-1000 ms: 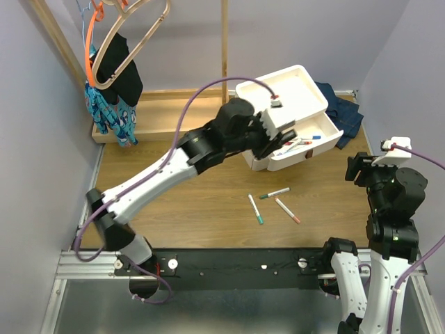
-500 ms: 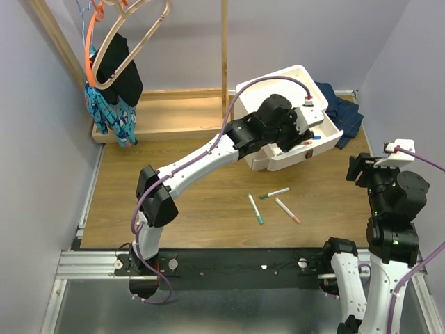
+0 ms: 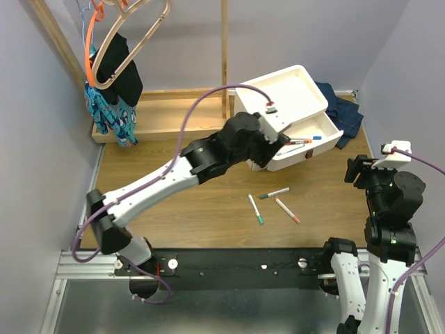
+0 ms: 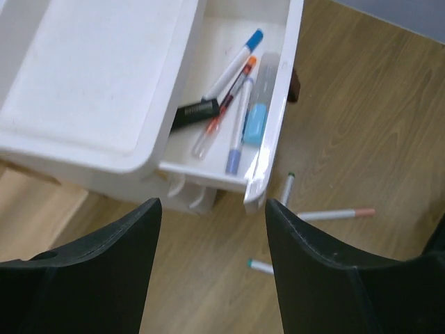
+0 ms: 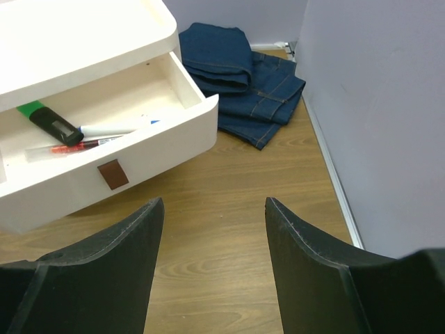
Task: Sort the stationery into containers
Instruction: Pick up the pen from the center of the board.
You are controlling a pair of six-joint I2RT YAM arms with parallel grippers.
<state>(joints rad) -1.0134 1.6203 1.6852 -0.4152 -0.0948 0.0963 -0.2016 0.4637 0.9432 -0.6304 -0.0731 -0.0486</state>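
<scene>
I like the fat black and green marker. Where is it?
The black-and-green marker lies in the open drawer, at its left end in the right wrist view, beside a blue-capped marker.

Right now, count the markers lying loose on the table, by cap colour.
Green-capped markers: 2
Orange-capped marker: 1
Total: 3 loose on the table
</scene>
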